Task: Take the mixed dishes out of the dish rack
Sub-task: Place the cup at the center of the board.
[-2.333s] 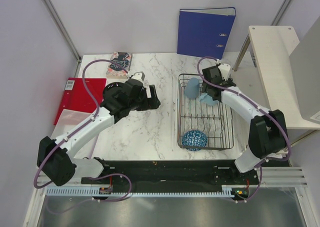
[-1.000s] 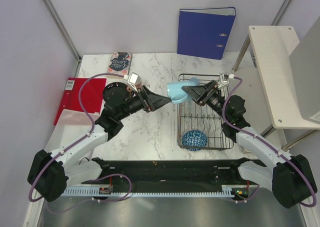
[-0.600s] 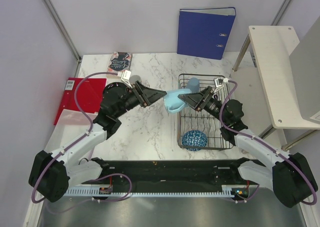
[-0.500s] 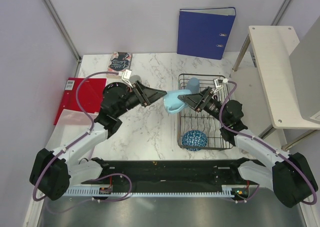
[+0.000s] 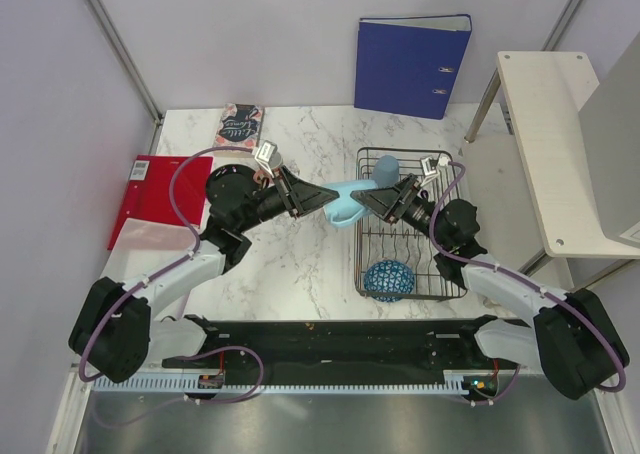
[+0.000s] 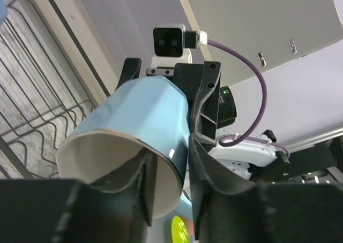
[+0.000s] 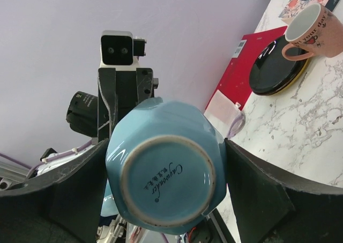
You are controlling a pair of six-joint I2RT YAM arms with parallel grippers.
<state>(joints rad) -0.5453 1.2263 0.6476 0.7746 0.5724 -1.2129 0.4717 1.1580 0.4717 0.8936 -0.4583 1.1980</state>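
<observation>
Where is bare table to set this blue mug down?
Bare: table front between left arm and dish rack; also the back strip between book and blue binder. Crowded: near the red folder, where the black dish and salmon cup sit.

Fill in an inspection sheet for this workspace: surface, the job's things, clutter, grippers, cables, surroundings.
Surface: marble table, no spills seen.
Job's things: wire rack holds a netted blue bowl and a blue mug. A light-blue mug is held aloft at the rack's left edge. A pink cup and a black dish sit outside the rack.
Clutter: book, red folder, blue binder.
Grippers: right gripper clamps the light-blue mug near its base. Left gripper straddles its rim, grip unclear.
Cables: purple cables loop off both arms, hanging free.
Surroundings: side table on the right, plain walls.
</observation>
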